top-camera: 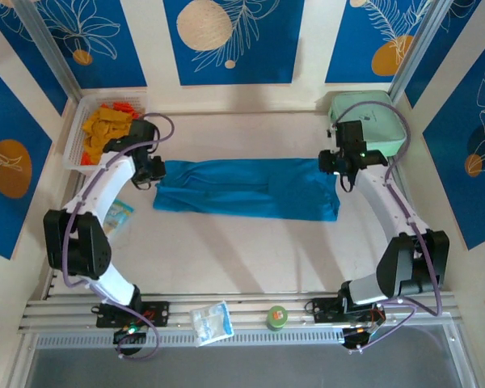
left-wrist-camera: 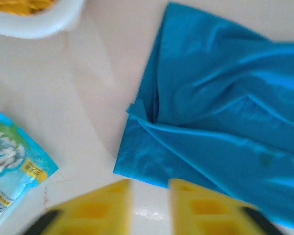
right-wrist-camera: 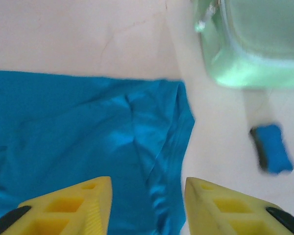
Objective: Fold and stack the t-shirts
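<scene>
1. Cloth of the t-shirt is reading as soft, solid teal-blue, with a faint sheen and no print.
2. The t-shirt is lying on the pale, smooth bench as a long, roughly rectangular band. It is running left to right across the middle, between the two arms.
3. At its left end, the left wrist view is showing overlapping layers, long diagonal creases and a small corner poking out at the edge.
4. At its right end, the right wrist view is showing shallow ridges and a rounded, slightly rumpled corner.
5. The left gripper is sitting just off the shirt's left end. Its blocky yellow fingers are standing a narrow gap apart, with only bare bench between them.
6. The right gripper is sitting over the shirt's right end. Its yellow fingers are standing well apart with cloth showing between them, clamping nothing.
7. A hard, rounded mint-green case is resting at the far right, near the shirt's right end.
8. A white basket of orange and yellow pieces is occupying the far left corner.
9. A glossy light-blue snack packet is lying near the left arm, apart from the shirt.
10. A clear plastic packet and a small green round item are lying at the near edge.
</scene>
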Robot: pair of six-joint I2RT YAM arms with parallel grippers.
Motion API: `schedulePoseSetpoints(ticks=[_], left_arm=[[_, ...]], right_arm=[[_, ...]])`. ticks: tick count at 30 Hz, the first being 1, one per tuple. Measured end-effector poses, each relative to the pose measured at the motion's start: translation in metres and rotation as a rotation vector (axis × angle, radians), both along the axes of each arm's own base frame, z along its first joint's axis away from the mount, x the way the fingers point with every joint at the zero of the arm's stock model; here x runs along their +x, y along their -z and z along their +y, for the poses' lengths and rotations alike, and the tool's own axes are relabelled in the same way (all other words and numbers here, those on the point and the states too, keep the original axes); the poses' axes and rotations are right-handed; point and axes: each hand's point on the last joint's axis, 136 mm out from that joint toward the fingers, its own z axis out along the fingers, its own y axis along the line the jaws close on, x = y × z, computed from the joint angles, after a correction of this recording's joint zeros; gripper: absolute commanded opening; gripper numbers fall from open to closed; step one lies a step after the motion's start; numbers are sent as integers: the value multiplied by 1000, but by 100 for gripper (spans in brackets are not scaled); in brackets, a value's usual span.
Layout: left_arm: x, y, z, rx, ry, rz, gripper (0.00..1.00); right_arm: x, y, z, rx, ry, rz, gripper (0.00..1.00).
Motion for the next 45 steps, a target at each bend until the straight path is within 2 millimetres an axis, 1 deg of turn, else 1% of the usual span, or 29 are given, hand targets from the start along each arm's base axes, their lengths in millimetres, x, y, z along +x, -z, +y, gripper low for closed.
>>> schedulePoseSetpoints(ticks=[1,2,5,7,9,11,17,20,22,24,28,30,32,37,39,40,42,45], left_arm=[[-1,8,-3,-2,17,25,0],[0,19,-6,-6,22,54,0],[1,57,-11,2,44,153,0],[3,80,-12,11,47,213,0],[9,96,-13,18,47,249,0],[20,105,-15,21,47,263,0],[58,104,-14,60,54,222,0],[71,107,-12,74,51,213,0],[74,112,-10,83,47,220,0],[73,115,-9,85,46,232,0],[70,115,-9,87,47,245,0],[73,110,-10,84,47,236,0],[80,100,-13,71,53,211,0],[111,63,-26,38,90,106,0],[123,58,-31,28,102,78,0],[126,60,-33,26,108,78,0],[127,74,-36,23,115,101,0],[122,109,-38,23,121,178,0]], right_arm=[[-7,5,2,41,27,25,13],[-13,12,5,77,46,53,0],[-31,33,13,159,83,137,0],[-40,43,17,195,99,181,0],[-44,47,20,217,110,203,0],[-46,49,22,234,119,214,0],[-52,58,25,266,142,240,0],[-57,65,26,276,155,260,0],[-58,67,26,288,177,265,0],[-59,68,25,305,223,274,0],[-66,77,25,337,328,350,0],[-66,86,27,342,366,399,0],[-69,99,30,337,397,453,0],[-78,132,38,286,447,583,0],[-75,140,40,268,455,609,0],[-73,143,41,263,459,618,0],[-66,148,41,254,467,624,0],[-56,158,43,246,472,644,0]])
